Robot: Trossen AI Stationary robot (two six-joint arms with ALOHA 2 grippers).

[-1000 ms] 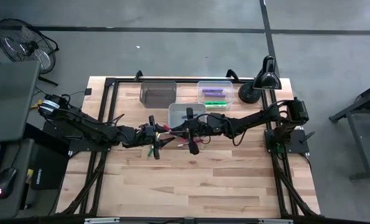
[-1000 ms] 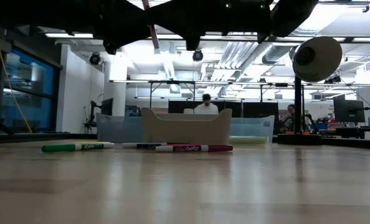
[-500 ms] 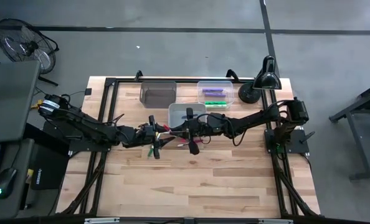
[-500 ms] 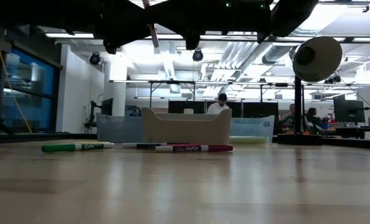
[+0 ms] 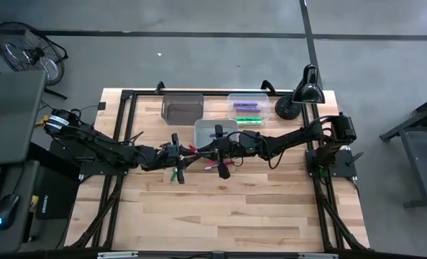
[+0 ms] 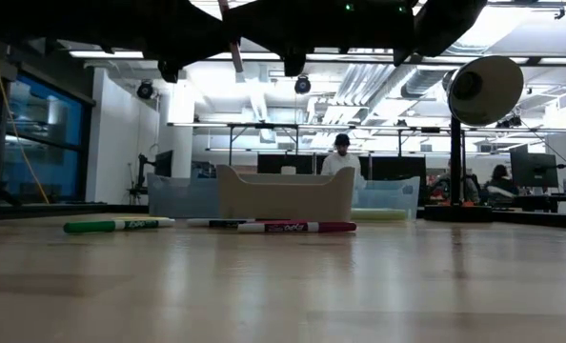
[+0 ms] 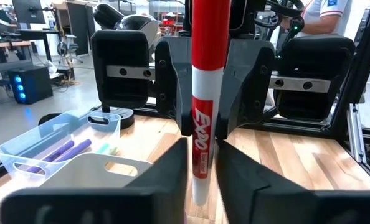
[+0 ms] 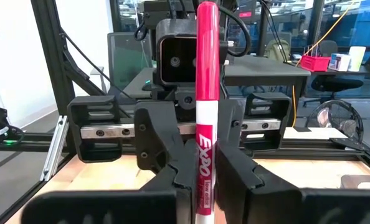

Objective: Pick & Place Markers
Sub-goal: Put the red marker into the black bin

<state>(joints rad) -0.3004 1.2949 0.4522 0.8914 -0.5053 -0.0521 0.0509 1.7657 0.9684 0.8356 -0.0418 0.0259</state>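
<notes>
A wooden table (image 5: 221,208) seen from above, with two dark robot arms meeting at its middle. The left gripper (image 5: 187,155) reaches in from the left and the right gripper (image 5: 201,150) from the right, nearly nose to nose just in front of a white bin (image 5: 199,128).

Both wrist views show the same red marker (image 7: 204,99) standing upright between the two grippers. Each gripper's fingers are around it, the left still closing low on the barrel and the right clamped likewise from the opposite side. It looks like a handover in mid-air, with the right side not yet having let go.

Progress appears partial. In the clear bin (image 5: 248,98) at the back, right of centre, lie at least two purple markers (image 5: 245,106) and one green marker (image 5: 248,120). The white bin holds one dark marker (image 5: 218,132), its colour hard to tell. The smoky grey bin (image 5: 182,108) at the back left shows nothing inside.

Still loose on the table, the level view shows three: a green marker (image 6: 118,226) on the left, a red one (image 6: 216,223) behind, and a pink-red marker (image 6: 297,228) in the middle. Counting the held one, four remain to be placed.

A black desk lamp (image 5: 300,94) stands at the back right corner. A person (image 6: 340,157) stands in the room beyond.
</notes>
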